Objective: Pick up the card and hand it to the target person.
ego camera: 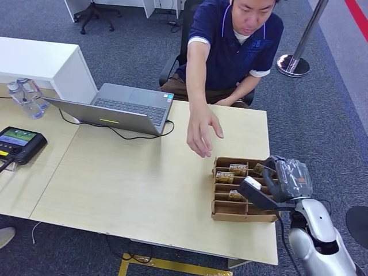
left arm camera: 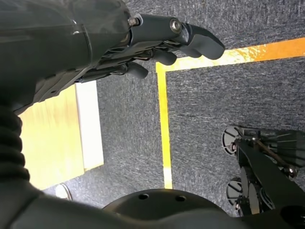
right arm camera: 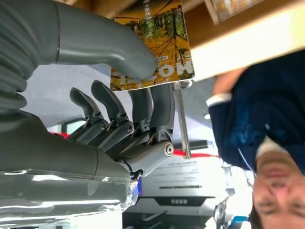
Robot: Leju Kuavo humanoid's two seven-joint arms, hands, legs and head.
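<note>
the right hand (right arm camera: 118, 95) pinches the card (right arm camera: 158, 47) between thumb and fingers just above the cardboard tray (ego camera: 225, 215) — ready to pass toward the person's hand (ego camera: 200, 132) reaching near the tray.

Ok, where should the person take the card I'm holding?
By its free end, coming from opposite the right hand: thumb and fingers pinch just one edge of the card, leaving most of it bare.
</note>
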